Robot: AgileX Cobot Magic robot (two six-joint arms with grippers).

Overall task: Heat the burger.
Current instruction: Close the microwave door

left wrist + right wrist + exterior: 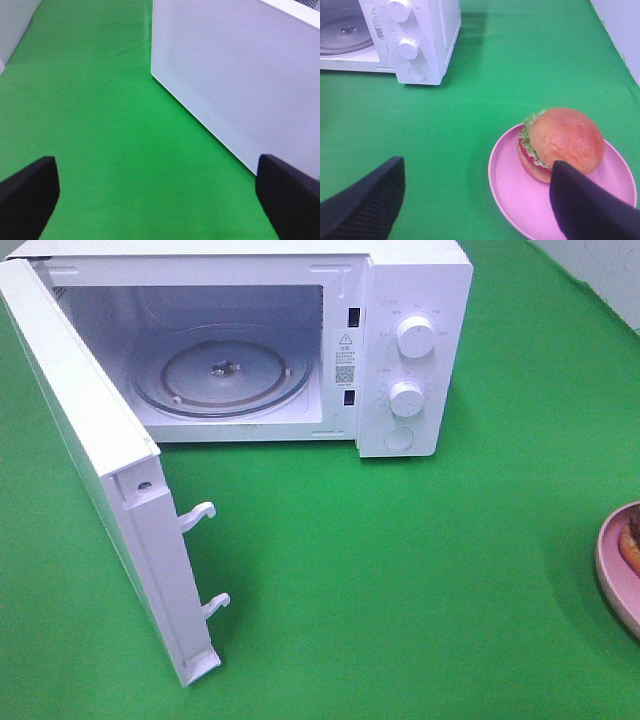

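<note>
The burger (562,140), with a golden-brown bun, lettuce and dark layers, sits on a pink plate (510,185). In the exterior high view only a sliver of the burger (632,540) and the plate (610,575) show at the right edge. My right gripper (477,200) stands open just short of the plate, one finger (590,210) overlapping the burger's near side in the picture, with nothing held. My left gripper (160,200) is open and empty over the green cloth, facing the outer face of the microwave door (235,85). Neither gripper shows in the exterior high view.
The white microwave (410,350) stands at the back with its door (110,480) swung wide open to the left. Its glass turntable (225,375) is bare. Two latch hooks (198,515) stick out of the door's edge. Green cloth (400,570) covers the table.
</note>
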